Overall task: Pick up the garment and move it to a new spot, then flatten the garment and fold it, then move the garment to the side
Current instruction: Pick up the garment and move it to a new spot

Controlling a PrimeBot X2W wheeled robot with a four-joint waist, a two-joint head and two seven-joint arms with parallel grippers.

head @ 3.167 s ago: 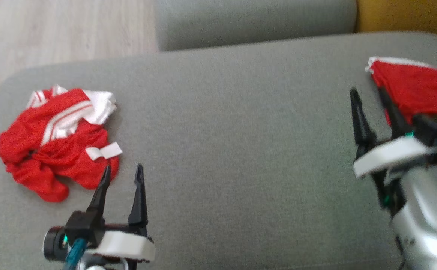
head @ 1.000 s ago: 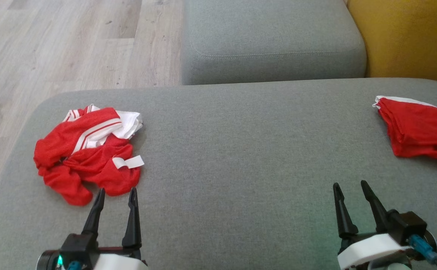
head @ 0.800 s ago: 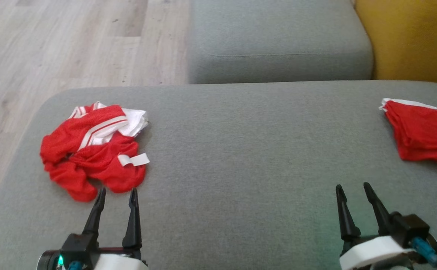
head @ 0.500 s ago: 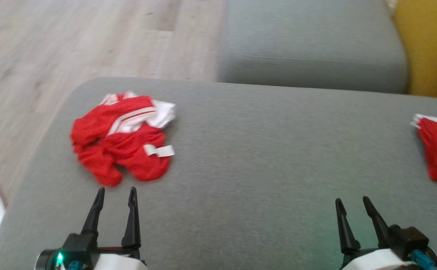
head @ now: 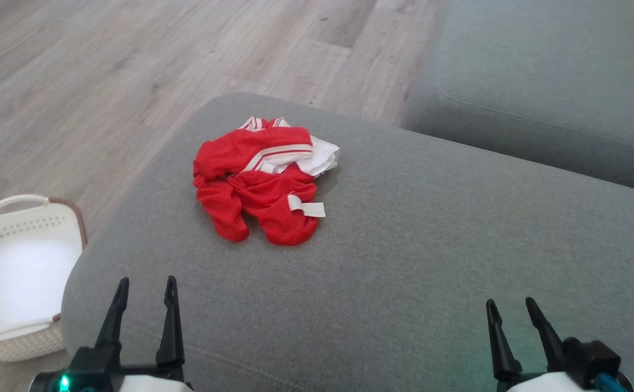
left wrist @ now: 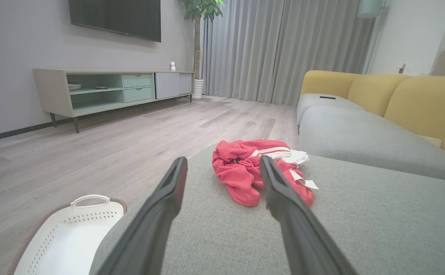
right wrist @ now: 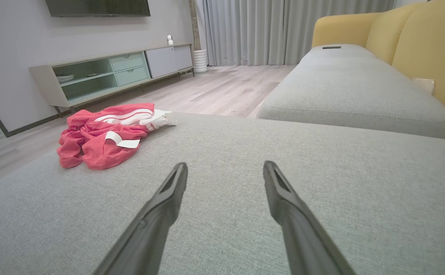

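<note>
A crumpled red garment [head: 259, 185] with white stripes and a white tag lies on the grey sofa cushion [head: 404, 261], near its far left corner. From the left wrist it shows as the red garment [left wrist: 245, 172] just beyond my fingertips, and from the right wrist the garment [right wrist: 104, 137] sits far off to the left. My left gripper [head: 143, 280] hovers open at the lower left, short of the cloth, with nothing between its fingers. Low at the right, my right gripper [head: 510, 302] is open and empty over bare cushion.
A white perforated basket [head: 17, 272] with a handle stands on the wooden floor left of the cushion, also seen as the basket [left wrist: 69, 236] below my left fingers. A second grey cushion [head: 540, 98] lies beyond, with a yellow sofa back [right wrist: 432, 49] to the right.
The head camera has swung left: the garment now sits nearer the middle, the folded red pile at the right has left the picture and the basket has come in. Both grippers stay open.
</note>
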